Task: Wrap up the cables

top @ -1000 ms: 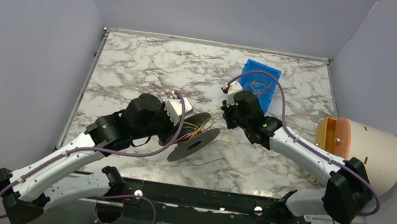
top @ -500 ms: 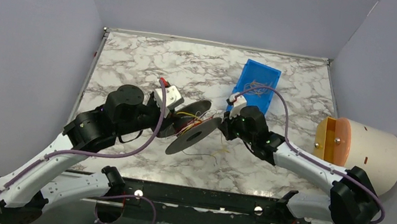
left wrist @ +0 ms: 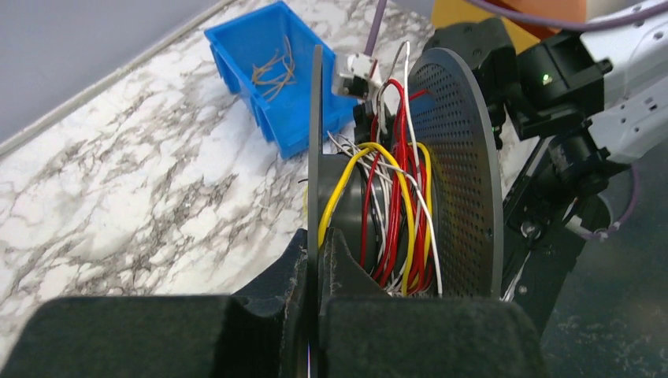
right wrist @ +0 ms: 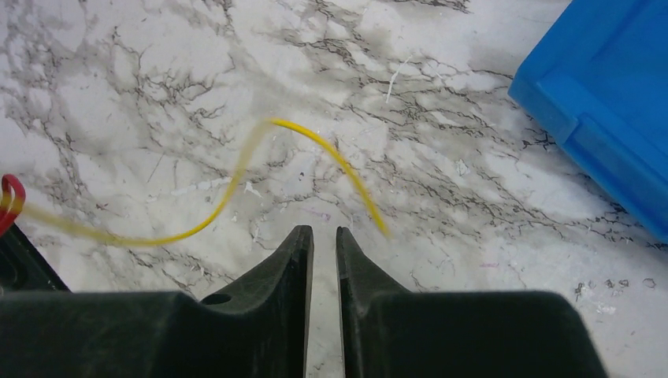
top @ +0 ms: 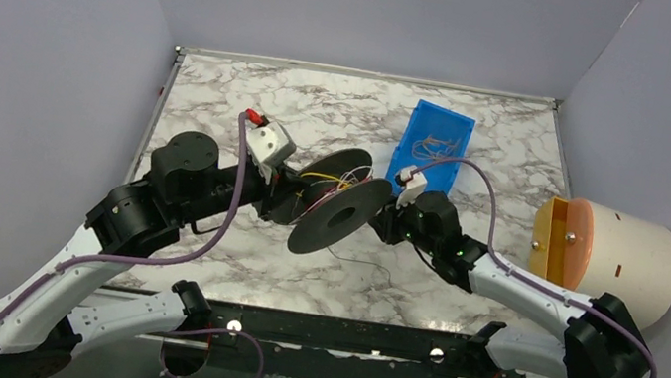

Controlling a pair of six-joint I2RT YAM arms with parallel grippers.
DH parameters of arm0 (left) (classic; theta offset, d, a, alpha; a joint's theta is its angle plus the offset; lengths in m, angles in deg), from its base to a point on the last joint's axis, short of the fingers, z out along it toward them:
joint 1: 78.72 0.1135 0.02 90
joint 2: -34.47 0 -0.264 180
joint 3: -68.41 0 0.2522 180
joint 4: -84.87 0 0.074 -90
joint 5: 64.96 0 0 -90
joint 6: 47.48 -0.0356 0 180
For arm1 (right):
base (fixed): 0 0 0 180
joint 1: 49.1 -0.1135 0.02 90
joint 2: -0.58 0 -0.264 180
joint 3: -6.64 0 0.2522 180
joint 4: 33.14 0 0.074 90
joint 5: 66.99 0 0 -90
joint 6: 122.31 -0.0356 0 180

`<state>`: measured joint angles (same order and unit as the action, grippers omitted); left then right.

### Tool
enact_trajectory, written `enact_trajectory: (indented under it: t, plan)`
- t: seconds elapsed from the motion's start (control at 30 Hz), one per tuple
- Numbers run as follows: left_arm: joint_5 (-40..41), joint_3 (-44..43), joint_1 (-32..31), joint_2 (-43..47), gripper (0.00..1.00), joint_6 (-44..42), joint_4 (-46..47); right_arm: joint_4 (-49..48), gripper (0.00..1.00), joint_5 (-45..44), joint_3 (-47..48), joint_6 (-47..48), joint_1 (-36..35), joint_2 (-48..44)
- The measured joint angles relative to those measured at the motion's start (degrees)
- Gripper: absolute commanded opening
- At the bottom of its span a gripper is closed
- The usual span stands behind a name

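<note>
The spool (left wrist: 394,181) hub was largely hidden behind tangled wires (left wrist: 394,213). The left pincer (left wrist: 315,268) fingertips were in view on either side of a spool flange. The yellow wire (right wrist: 236,189) ran off the right wrist view's left edge, blurred. The bin (right wrist: 606,102) was cropped at the right edge.

Spool (top: 335,201) at table (top: 222,112) centre, tilted on edge, wires (left wrist: 391,206) between its two discs. Left gripper (left wrist: 315,315) at spool's 9 o'clock, clamped on one disc's rim. Right gripper (right wrist: 321,250) at spool's 3 o'clock, just beside it. Bin (top: 437,145) at 1 o'clock from spool, strands inside. Drum (top: 607,258) at 3 o'clock, off table edge.
</note>
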<state>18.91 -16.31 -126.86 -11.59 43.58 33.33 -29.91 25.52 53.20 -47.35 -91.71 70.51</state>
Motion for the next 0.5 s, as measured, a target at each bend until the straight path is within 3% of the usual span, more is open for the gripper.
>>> enact_trajectory:
  t: [0.5]
  plan:
    - [5.73, -3.54, 0.00, -1.27, 0.00, 1.66, 1.62, 3.41, 0.38, -2.40, -1.68, -0.59, 0.24, -11.08]
